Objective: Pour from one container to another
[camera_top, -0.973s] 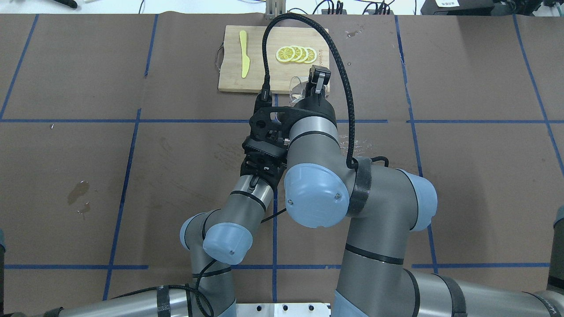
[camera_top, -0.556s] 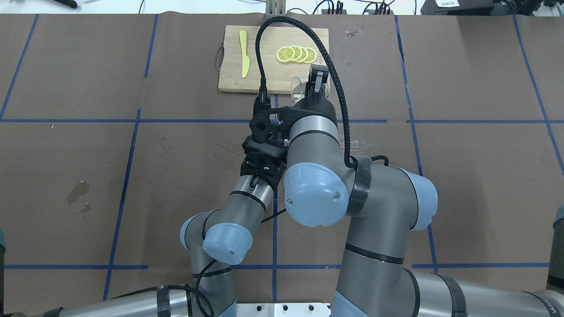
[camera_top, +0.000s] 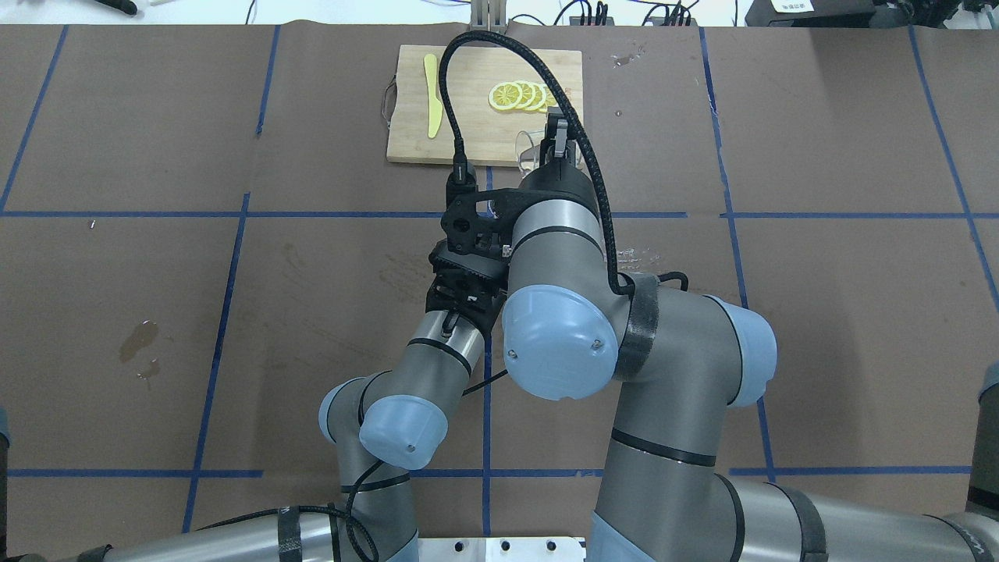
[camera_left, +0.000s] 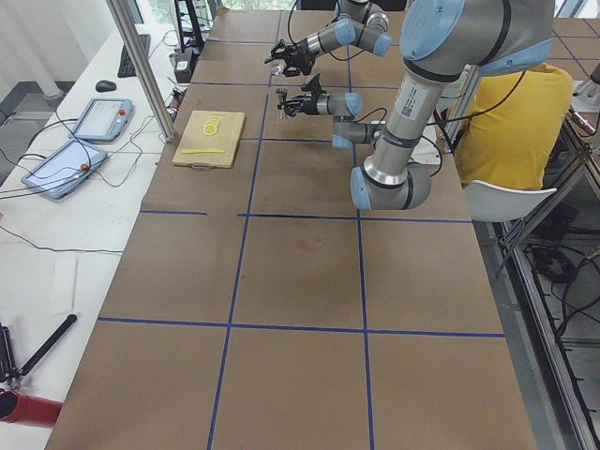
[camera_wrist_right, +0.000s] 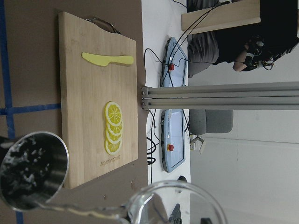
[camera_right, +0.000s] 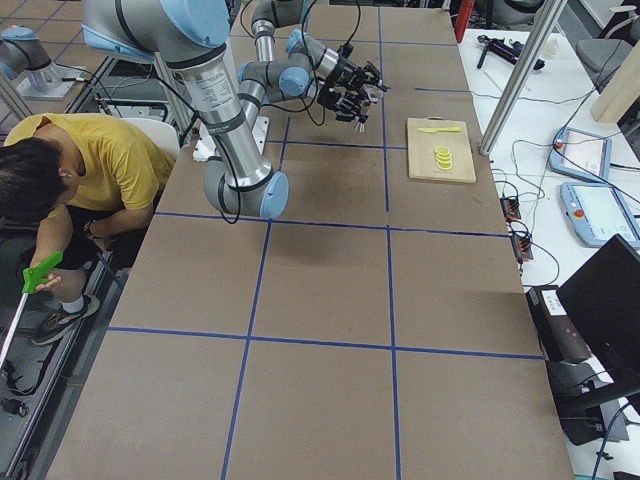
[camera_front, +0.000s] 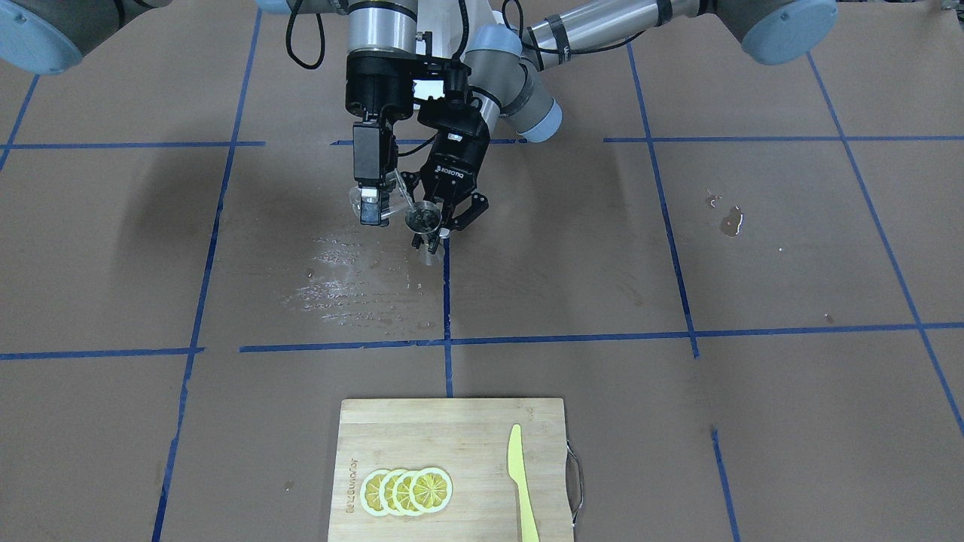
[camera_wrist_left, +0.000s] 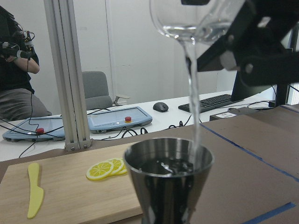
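Left wrist view shows the tilted glass cup point(camera_wrist_left: 196, 18) clamped in my right gripper point(camera_front: 373, 205), with a thin stream of water point(camera_wrist_left: 192, 88) falling from its lip into the steel jigger point(camera_wrist_left: 168, 179). My left gripper point(camera_front: 438, 228) grips the jigger upright just beneath the cup.

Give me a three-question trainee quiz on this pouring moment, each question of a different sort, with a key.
1. True or false: the glass cup is tilted, and a stream of liquid falls from it into the jigger.
2. Which gripper holds the jigger? A: left. B: right. C: neither.
3. Fill the gap: on the cutting board lie lemon slices and a yellow ____.
Key: 1 true. 2 A, the left gripper; the right gripper holds the glass cup. 3 knife.
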`<action>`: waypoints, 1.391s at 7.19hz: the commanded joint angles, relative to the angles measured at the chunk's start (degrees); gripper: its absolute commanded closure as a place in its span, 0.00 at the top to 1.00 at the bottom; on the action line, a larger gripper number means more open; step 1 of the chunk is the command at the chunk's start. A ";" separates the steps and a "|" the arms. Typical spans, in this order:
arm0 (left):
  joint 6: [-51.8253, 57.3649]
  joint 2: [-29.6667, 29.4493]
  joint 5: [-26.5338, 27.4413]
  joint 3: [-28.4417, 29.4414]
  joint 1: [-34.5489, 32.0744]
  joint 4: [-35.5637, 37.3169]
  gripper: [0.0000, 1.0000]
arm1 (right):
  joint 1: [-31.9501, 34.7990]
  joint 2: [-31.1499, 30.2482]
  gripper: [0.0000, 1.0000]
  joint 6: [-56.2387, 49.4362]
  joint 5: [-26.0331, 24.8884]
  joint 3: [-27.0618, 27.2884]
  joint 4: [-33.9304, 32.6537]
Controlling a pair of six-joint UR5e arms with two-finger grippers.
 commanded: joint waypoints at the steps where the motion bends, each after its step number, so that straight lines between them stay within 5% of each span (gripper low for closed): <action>1: 0.00 0.00 0.00 0.00 0.00 0.00 0.00 | 0.04 0.02 0.00 -0.14 -0.02 0.21 0.00; 3: 0.00 0.00 0.00 -0.35 0.00 0.00 0.00 | 0.13 0.63 0.00 1.34 -0.19 0.21 0.61; 5: 0.00 0.09 0.00 -0.70 -0.09 0.00 0.00 | -0.22 0.64 0.00 19.62 -0.02 -0.31 1.75; 7: 0.00 0.44 0.00 -1.41 -0.09 0.00 0.00 | 0.30 0.29 0.00 26.55 0.33 -0.15 6.83; 10: 1.14 6.04 -0.09 -7.96 -0.79 -0.61 0.00 | 2.50 -5.83 0.00 46.30 3.22 6.59 7.20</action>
